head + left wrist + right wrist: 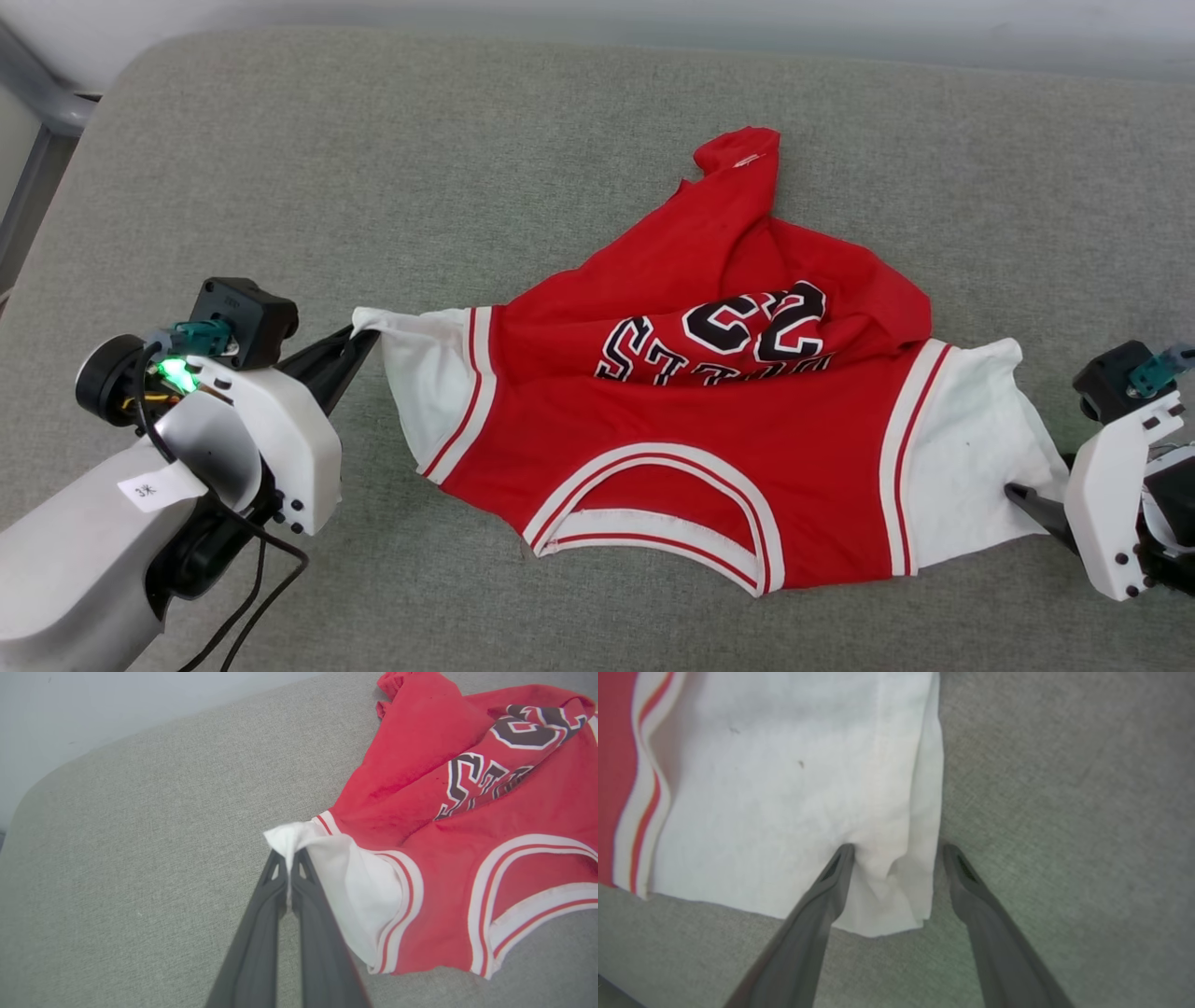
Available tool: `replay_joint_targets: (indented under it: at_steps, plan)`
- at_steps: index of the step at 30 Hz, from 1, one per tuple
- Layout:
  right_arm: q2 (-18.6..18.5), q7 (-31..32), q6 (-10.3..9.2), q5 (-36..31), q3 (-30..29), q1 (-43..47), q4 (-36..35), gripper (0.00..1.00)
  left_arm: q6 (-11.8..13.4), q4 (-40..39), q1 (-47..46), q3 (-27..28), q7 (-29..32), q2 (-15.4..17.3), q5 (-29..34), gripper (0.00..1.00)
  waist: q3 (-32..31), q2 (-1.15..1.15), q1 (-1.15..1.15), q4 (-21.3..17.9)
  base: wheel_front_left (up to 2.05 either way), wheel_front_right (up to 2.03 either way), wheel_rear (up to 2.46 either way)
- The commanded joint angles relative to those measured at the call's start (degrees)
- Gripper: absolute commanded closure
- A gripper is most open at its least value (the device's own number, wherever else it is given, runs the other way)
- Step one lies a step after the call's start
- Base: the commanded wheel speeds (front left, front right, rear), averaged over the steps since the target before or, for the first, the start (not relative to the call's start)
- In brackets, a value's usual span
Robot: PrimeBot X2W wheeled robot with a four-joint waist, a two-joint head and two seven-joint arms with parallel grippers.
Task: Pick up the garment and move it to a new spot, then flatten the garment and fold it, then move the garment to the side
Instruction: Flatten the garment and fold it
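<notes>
The garment [709, 439], a red jersey with white sleeves and striped trim, lies spread on the grey cushion with its neckline toward me and the black "23" lettering creased across the middle. Its lower part is bunched up toward the far side. My left gripper [359, 329] is shut on the tip of the white sleeve [289, 842] at the left, and that sleeve is pulled to a point. My right gripper [897, 851] is open at the other white sleeve [971, 448]: one finger [840, 858] presses on the cloth, the other rests on the cushion just past the sleeve's edge.
The grey cushion [373, 168] stretches wide around the jersey. A pale wall runs along the back and a grey metal frame [37, 103] stands at the far left corner. A black cable [252, 597] hangs from my left forearm.
</notes>
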Motion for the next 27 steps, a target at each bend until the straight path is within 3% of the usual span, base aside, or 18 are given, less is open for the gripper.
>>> replay_joint_targets:
  at_steps: [1, 2, 15, 21, 27]
  plan:
    - [2.52, 0.64, 0.20, 0.48, 3.33, 2.57, 1.86, 0.00, 0.27, -0.13, -0.15, 0.06, -0.26, 0.03, 0.01, 1.00, -0.04, 0.00, 0.00, -0.09, 0.00, 0.00, 0.00]
    - [2.55, -0.80, 0.23, 0.86, 4.53, 1.84, 1.98, 1.00, 0.23, -0.10, 0.51, -0.03, -0.44, 0.03, -0.37, 1.00, -0.38, 0.00, 0.00, -0.40, 0.00, 0.00, 0.00]
    - [-0.50, -15.89, 0.08, 1.97, -0.14, -0.07, -1.01, 1.00, 1.03, -2.90, 2.47, 1.78, -2.70, 1.95, -2.11, 1.00, -6.78, 0.00, 0.00, -2.14, 0.00, 0.00, 0.00]
    - [-0.78, -20.25, 0.08, 2.34, -6.20, 2.06, -6.74, 1.00, 1.35, -7.50, 3.00, 3.54, -4.19, 3.08, -3.95, 1.00, -10.61, 0.00, 0.00, -3.39, 0.00, 0.00, 0.00]
    - [-0.30, -20.79, 0.08, 1.66, -14.45, 4.23, -14.37, 1.00, 1.92, -13.60, 0.88, 6.48, -5.68, 4.32, -4.99, 1.00, -13.81, 0.00, 0.00, -4.70, 0.00, 0.00, 0.00]
